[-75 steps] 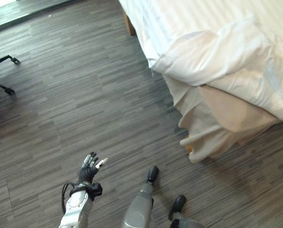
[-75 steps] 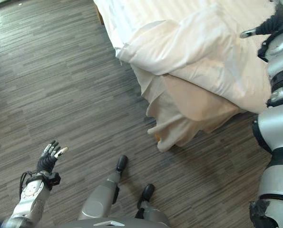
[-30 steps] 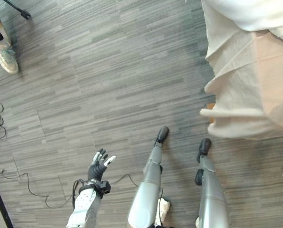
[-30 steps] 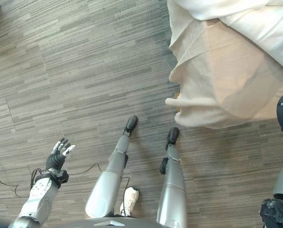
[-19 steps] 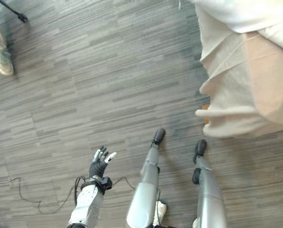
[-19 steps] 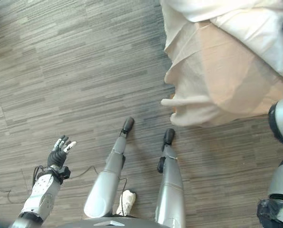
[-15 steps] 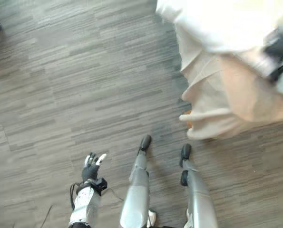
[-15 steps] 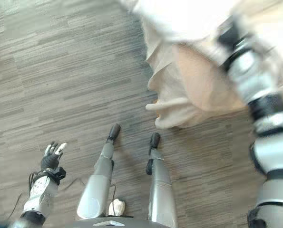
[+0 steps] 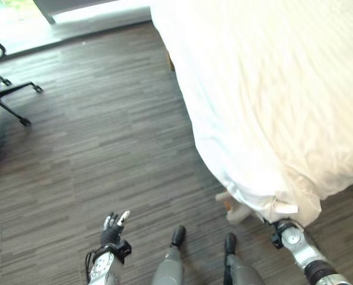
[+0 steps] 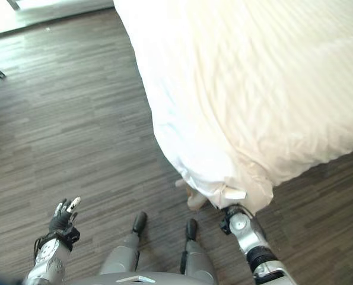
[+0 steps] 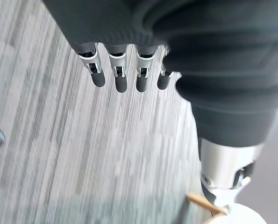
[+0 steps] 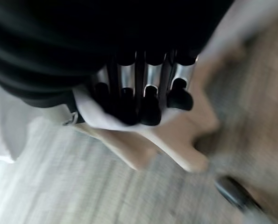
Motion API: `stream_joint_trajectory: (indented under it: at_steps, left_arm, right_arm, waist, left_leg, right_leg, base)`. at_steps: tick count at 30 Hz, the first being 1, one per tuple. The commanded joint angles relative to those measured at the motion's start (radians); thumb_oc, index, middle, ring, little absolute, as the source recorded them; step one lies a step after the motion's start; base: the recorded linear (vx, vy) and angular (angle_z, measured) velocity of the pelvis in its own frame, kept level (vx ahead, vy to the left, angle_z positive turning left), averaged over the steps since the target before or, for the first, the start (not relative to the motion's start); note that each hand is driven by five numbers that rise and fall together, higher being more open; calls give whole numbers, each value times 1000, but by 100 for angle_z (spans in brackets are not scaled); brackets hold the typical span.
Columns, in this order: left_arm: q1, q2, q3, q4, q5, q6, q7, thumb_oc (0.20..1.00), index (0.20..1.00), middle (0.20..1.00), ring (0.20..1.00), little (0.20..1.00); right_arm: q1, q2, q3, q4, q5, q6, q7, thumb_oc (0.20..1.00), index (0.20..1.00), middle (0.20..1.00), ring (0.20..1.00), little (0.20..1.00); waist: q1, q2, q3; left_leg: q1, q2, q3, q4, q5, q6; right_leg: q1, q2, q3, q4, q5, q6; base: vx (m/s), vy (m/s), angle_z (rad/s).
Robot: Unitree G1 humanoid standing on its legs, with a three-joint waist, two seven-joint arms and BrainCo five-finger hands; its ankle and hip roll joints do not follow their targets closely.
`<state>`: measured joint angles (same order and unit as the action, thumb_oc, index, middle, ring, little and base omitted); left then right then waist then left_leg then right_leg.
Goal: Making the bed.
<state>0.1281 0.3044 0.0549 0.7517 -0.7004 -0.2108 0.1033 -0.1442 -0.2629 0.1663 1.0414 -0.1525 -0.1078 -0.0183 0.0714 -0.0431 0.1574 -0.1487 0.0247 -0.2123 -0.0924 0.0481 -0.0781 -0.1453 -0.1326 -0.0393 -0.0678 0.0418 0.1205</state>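
Presently right hand (image 12: 139,100) fingers curl, gripping white duvet (image 9: 271,107) at bed's near corner; left hand (image 9: 113,228) open above floor (image 9: 93,148).

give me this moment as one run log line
stage: pulling cover | right hand: fingers curled on corner of white striped duvet at bed's near corner | left hand: open, empty, over grey wood-plank floor

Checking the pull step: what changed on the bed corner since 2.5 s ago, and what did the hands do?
The white duvet, bunched on the bed corner before with the beige sheet hanging out below, now lies spread smooth over the corner. The right hand has come down to its lower corner and is shut on the cloth. The camera also swung. The left hand stayed open over the floor, holding nothing.
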Motion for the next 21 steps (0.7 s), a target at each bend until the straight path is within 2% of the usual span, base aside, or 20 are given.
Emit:
stream_joint_trajectory:
  at_steps: [1, 2, 5, 7, 10, 11, 12, 15, 17, 19, 20, 21]
  left_arm:
    - [-28, 3, 58, 1, -8, -21, -9, 1000, 1000, 1000, 1000, 1000]
    - [-27, 0, 67, 16, -2, -14, -17, 1000, 1000, 1000, 1000, 1000]
    - [-26, 2, 70, 19, 4, -13, -23, 1000, 1000, 1000, 1000, 1000]
    - [-31, 12, 76, 32, 25, -1, -55, 1000, 1000, 1000, 1000, 1000]
    - [-32, 13, 84, 29, 32, 10, -73, 1000, 1000, 1000, 1000, 1000]
    - [-27, 15, 93, 28, 39, 15, -89, 1000, 1000, 1000, 1000, 1000]
    - [-27, 14, 92, 28, 39, 15, -89, 1000, 1000, 1000, 1000, 1000]
    - [-22, 16, 112, 25, 34, 19, -79, 1000, 1000, 1000, 1000, 1000]
    - [-20, 12, 127, 23, 25, 13, -57, 1000, 1000, 1000, 1000, 1000]
    - [-18, 9, 136, 20, 22, 7, -48, 1000, 1000, 1000, 1000, 1000]
    - [-13, 3, 160, 16, 3, -9, -29, 1000, 1000, 1000, 1000, 1000]
    - [-3, -5, 176, 7, -13, -15, -20, 1000, 1000, 1000, 1000, 1000]
  right_arm:
    - [128, -88, 54, 103, 80, 71, -1, 1000, 1000, 1000, 1000, 1000]
    - [142, -84, 57, 158, 78, 75, 25, 1000, 1000, 1000, 1000, 1000]
    - [153, -85, 52, 175, 82, 75, 39, 1000, 1000, 1000, 1000, 1000]
    - [230, -89, -40, 320, 176, 103, 131, 1000, 1000, 1000, 1000, 1000]
    - [288, -107, -93, 392, 166, 128, 179, 1000, 1000, 1000, 1000, 1000]
    - [345, -156, -177, 476, 134, 156, 192, 1000, 1000, 1000, 1000, 1000]
    - [346, -156, -178, 476, 133, 156, 192, 1000, 1000, 1000, 1000, 1000]
    - [362, -302, -350, 521, 172, 160, 135, 1000, 1000, 1000, 1000, 1000]
    - [339, -433, -453, 459, 203, 139, 48, 1000, 1000, 1000, 1000, 1000]
    - [333, -457, -481, 408, 236, 129, 39, 1000, 1000, 1000, 1000, 1000]
    - [314, -483, -556, 298, 358, 100, 8, 1000, 1000, 1000, 1000, 1000]
    - [301, -482, -569, 203, 393, 80, -24, 1000, 1000, 1000, 1000, 1000]
  waist:
    - [-30, -12, 37]
    - [-33, -10, 9]
    - [-36, -10, -2]
    - [-54, -13, -51]
    - [-70, -15, -69]
    - [-85, -16, -84]
    - [-84, -15, -83]
    - [-108, -14, -94]
    - [-125, -6, -84]
    - [-131, -3, -81]
    - [-144, 0, -74]
    - [-147, 4, -71]
  left_leg:
    - [57, 14, 20, 5, -18, 23]
    - [76, 8, 22, 5, -24, 28]
    - [84, 8, 24, 5, -26, 28]
    - [122, 6, 31, 5, -41, 34]
    - [142, 7, 35, 5, -51, 37]
    - [153, 5, 38, 5, -58, 39]
    - [154, 6, 39, 5, -59, 39]
    - [161, 4, 58, 5, -64, 38]
    - [157, 2, 86, 5, -67, 37]
    - [156, -1, 97, 5, -69, 37]
    - [155, -4, 120, 5, -72, 37]
    - [152, -4, 132, 5, -72, 37]
  right_leg:
    - [-44, -73, -17, 18, 124, 72]
    - [-25, -75, -18, 11, 128, 73]
    - [-17, -75, -18, 10, 128, 74]
    - [19, -77, -15, 9, 121, 75]
    - [37, -78, -16, 7, 118, 77]
    - [46, -78, -11, 2, 119, 79]
    - [47, -78, -11, 1, 119, 79]
    - [47, -79, 0, -10, 126, 85]
    - [29, -79, 26, -13, 138, 88]
    - [20, -78, 35, -14, 143, 89]
    - [6, -77, 54, -19, 153, 94]
    - [-6, -76, 63, -19, 158, 98]
  base:
    - [112, 82, -20]
    - [78, 52, -17]
    - [56, 27, -7]
    - [122, 27, -5]
    - [54, 4, -15]
    - [42, -3, -8]
    - [40, 2, -11]
    - [0, 11, -26]
    - [-75, 28, -53]
    - [-56, 25, -54]
    - [-53, 24, -49]
    - [-53, 24, -41]
